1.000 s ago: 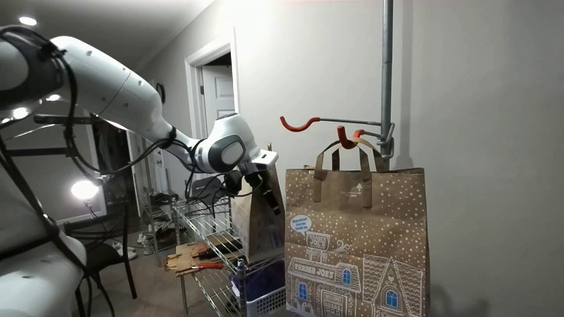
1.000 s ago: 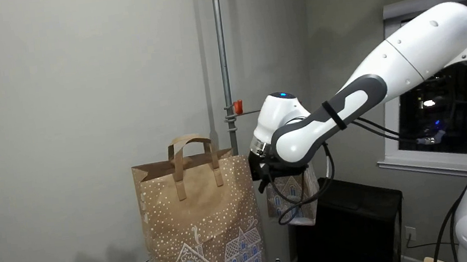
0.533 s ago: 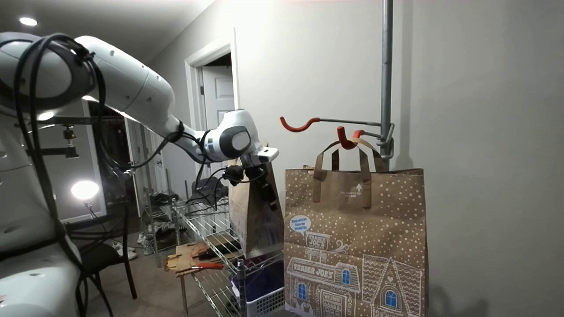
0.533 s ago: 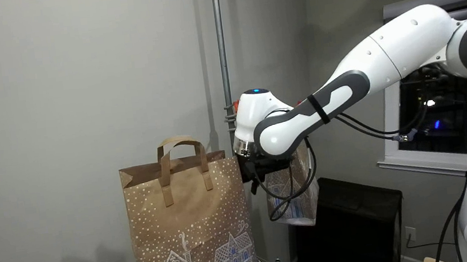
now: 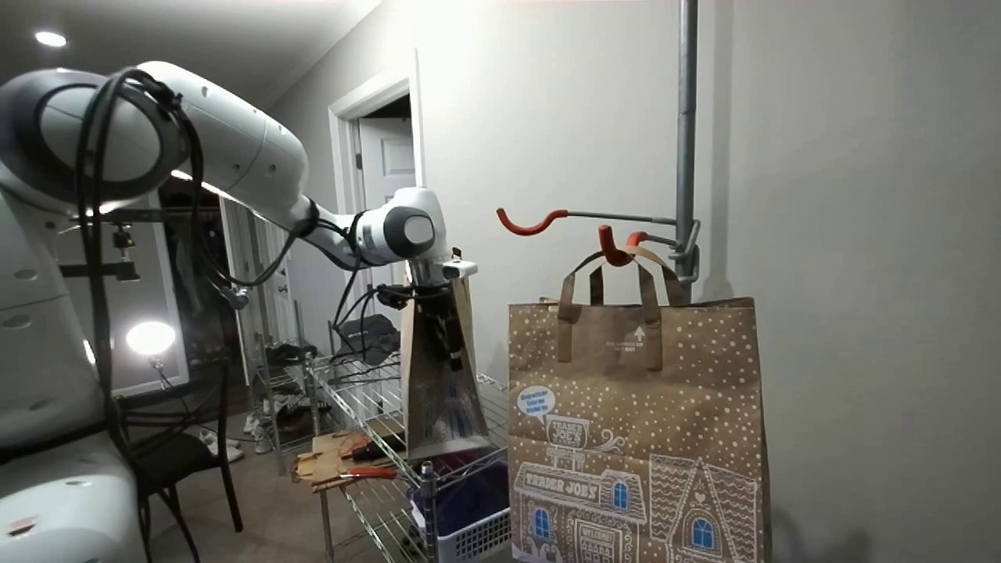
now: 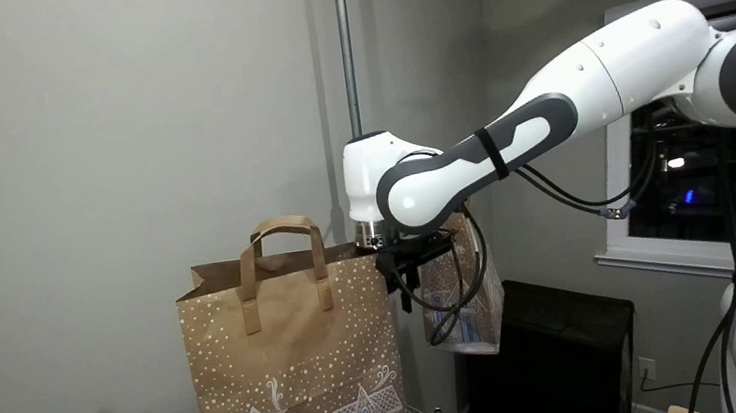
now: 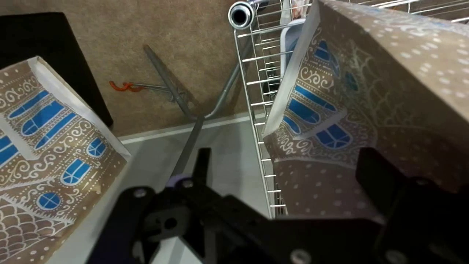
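Note:
My gripper (image 7: 285, 157) is open, its two dark fingers wide apart with nothing held between them. It points down beside a brown paper bag with white dots and blue windows (image 7: 322, 176) standing on the wire shelf. In an exterior view the gripper (image 6: 406, 299) is at that bag's right side (image 6: 293, 340), seemingly against it. In an exterior view it overlaps this bag (image 5: 442, 414), fingertips (image 5: 455, 361) in front of its side. A second similar bag (image 5: 633, 407) hangs by its handles from a red hook (image 5: 614, 250). It also shows at left in the wrist view (image 7: 55, 146).
A grey metal pole (image 5: 686, 117) carries the red-tipped hooks; another hook arm (image 5: 532, 227) sticks out leftward. The wire shelf (image 7: 256, 121) has a corner post and a white basket (image 5: 477, 539) below. A black cabinet (image 6: 545, 359) and a chair (image 5: 184, 453) stand nearby.
The gripper has turned from slanted to pointing more straight down and shifted. The shelf bag has moved left in both exterior views. The hanging bag has barely moved.

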Controlling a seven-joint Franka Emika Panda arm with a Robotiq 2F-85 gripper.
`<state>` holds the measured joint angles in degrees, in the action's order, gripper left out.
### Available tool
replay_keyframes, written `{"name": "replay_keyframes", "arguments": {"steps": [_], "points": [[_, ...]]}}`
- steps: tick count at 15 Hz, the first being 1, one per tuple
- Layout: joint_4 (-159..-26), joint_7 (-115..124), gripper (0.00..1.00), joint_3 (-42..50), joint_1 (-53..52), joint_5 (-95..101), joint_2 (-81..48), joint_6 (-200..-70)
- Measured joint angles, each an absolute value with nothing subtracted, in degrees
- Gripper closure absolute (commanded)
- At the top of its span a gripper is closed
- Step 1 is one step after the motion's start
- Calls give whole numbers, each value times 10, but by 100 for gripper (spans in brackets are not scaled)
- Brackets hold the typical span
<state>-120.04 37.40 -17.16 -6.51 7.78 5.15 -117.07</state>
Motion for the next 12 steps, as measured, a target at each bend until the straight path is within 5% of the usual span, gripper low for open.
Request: {"name": "replay_keyframes", "arguments": {"steps": [12], "points": [[-1091,364,0,-166,-134,59,-12,-1144]]}}
